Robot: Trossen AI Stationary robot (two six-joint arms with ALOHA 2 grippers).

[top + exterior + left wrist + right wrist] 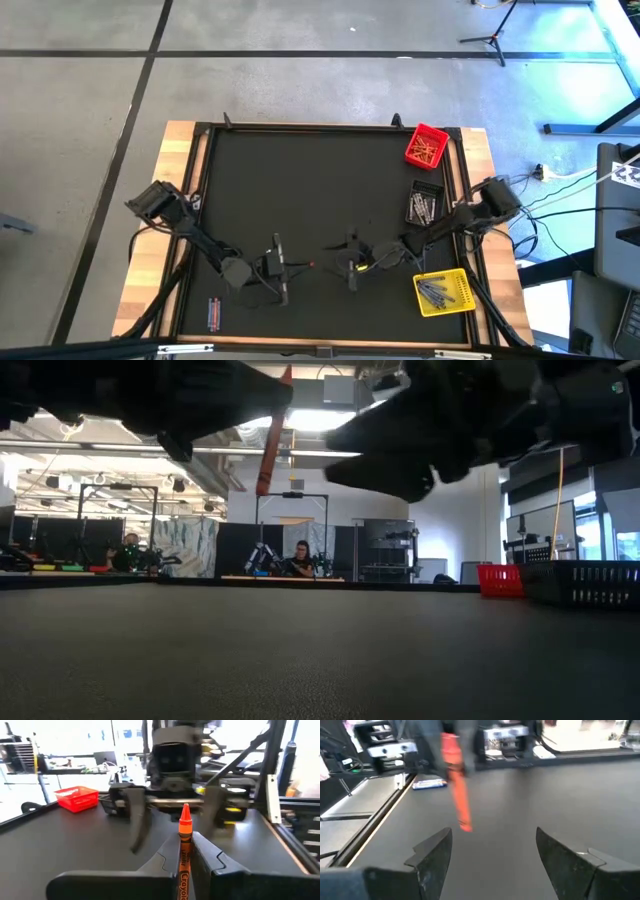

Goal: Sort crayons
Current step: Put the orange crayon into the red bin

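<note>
The left gripper (290, 265) is shut tight on one orange crayon (184, 851), which sticks out past its fingers and points at the other arm. The left arm reaches in low from the table's left edge. Facing it, close by, the right gripper (492, 851) has its fingers wide open and holds nothing; the crayon's tip hangs just in front of them. The right arm bends in from the right edge. On the black mat (300, 190), a red bin (426, 146), a dark bin (424, 206) and a yellow bin (444, 292) hold more crayons. Two people sit at desks far behind.
</note>
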